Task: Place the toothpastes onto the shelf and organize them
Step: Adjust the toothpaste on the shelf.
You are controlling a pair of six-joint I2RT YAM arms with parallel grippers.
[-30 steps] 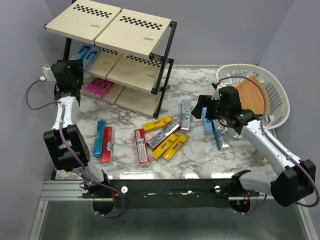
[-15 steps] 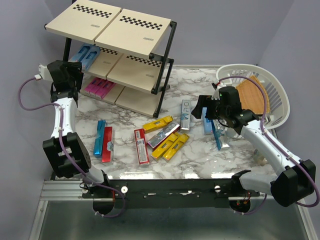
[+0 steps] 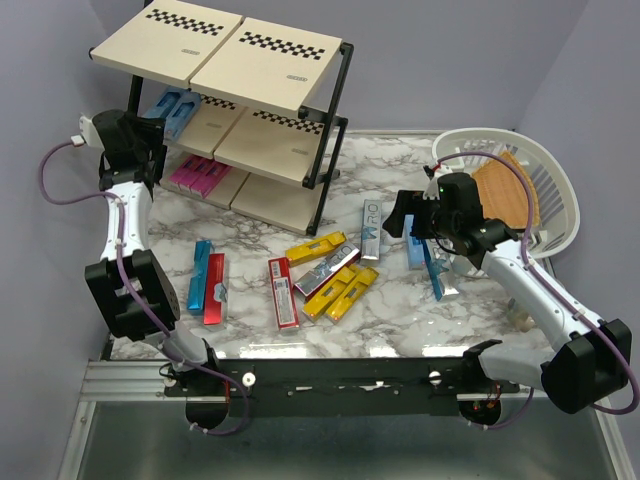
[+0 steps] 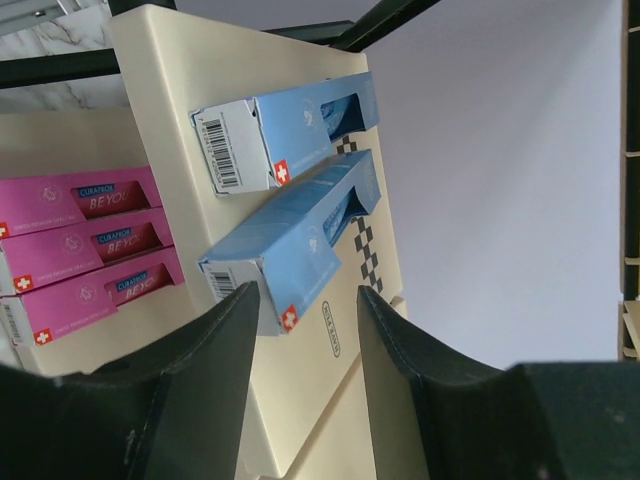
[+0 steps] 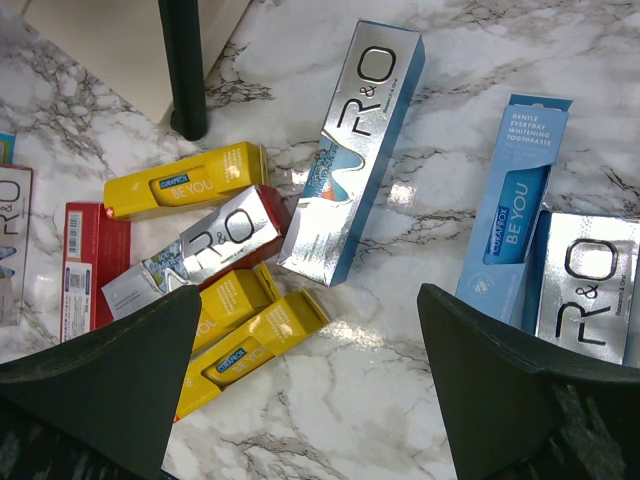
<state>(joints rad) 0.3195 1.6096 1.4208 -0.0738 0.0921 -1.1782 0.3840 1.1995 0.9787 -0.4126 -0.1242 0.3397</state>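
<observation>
Light-blue cardboard toothpaste boxes (image 4: 300, 215) and pink ones (image 4: 90, 250) sit on the black-framed beige-board shelf (image 3: 270, 60) at 11 o'clock, so under half is done; roughly a dozen mixed boxes (image 3: 320, 275) lie loose on the marble table (image 3: 400, 310), from 8 o'clock across the centre to 3 o'clock; left gripper (image 4: 305, 300) narrowed, apparently empty, right gripper (image 5: 310, 295) spread wide, empty.

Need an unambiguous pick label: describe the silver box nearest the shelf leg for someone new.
Find the shelf, then its front-right leg on the marble table. Right of that leg lies the silver R&O box, teal-sided, lying nearly straight front-to-back, whereas its silver neighbour slants across the red-and-yellow pile.
</observation>
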